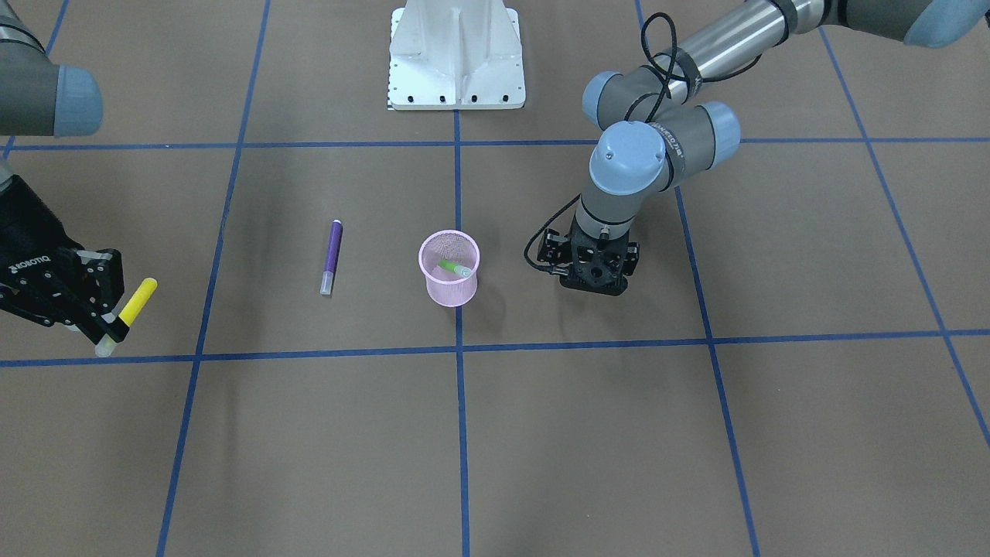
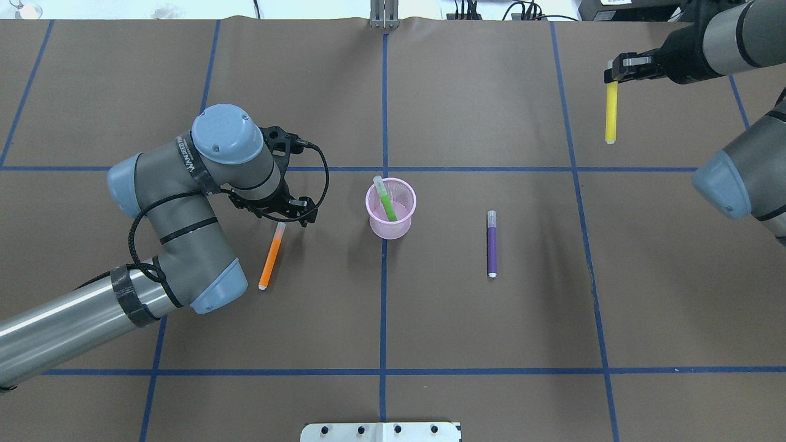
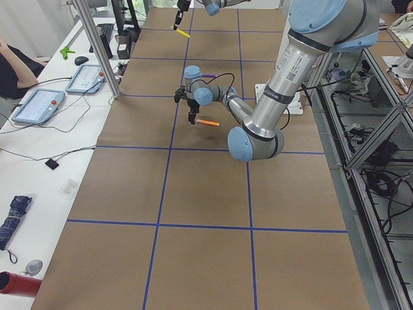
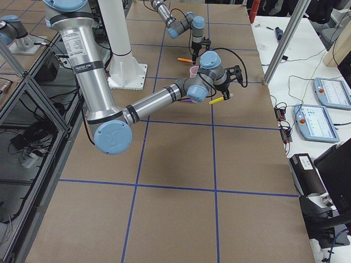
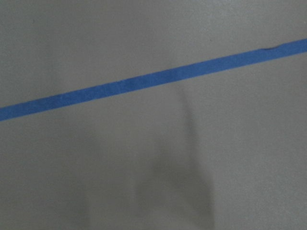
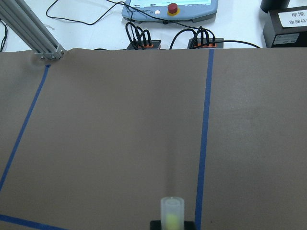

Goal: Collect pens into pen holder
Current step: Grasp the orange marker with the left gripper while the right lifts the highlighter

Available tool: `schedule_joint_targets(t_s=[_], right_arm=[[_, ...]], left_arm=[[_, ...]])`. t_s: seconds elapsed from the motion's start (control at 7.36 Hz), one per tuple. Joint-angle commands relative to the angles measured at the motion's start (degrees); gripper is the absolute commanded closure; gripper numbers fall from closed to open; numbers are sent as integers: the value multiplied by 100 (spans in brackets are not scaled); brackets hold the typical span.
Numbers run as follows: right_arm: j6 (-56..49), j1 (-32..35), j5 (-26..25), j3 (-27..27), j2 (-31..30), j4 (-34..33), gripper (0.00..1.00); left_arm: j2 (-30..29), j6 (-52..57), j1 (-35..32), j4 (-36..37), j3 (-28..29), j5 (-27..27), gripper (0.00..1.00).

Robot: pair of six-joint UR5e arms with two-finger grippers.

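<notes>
The pink mesh pen holder [image 2: 393, 228] [image 1: 452, 292] stands upright at the table's middle. A green pen [image 2: 385, 199] [image 1: 456, 268] leans inside it. To one side a purple pen [image 2: 491, 244] [image 1: 332, 252] lies flat on the table. My right gripper [image 2: 611, 77] [image 1: 116, 323] is shut on a yellow pen [image 2: 611, 113] [image 1: 139, 299], held off the table far from the cup; its pale cap [image 6: 172, 212] shows end-on in the right wrist view. My left gripper [image 2: 288, 212] [image 1: 594, 272] points down over the cap end of an orange pen [image 2: 271, 256]. Its fingers are visible.
The white robot base plate [image 1: 456, 54] sits at the table's edge nearest the robot. Blue tape lines [image 5: 144, 84] grid the brown table. Teach pendants [image 3: 39, 103], cables and a person's arm [image 3: 13, 64] are on the side bench beyond the far edge.
</notes>
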Motion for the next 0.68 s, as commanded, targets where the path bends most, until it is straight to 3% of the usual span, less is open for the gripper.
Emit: schedule_joint_targets(t_s=[0.0,0.27,0.54], right_arm=[[14,-214,-403,77,64,9,100],[49,-268,-509,86,177,9,100],[49,-355,-624,103,239,9,100]], left_arm=[[3,-18,3,19,-2,-286,6],[108,-27,3,27,-63,-374,10],[170,-27,3,27,-63,-401,24]])
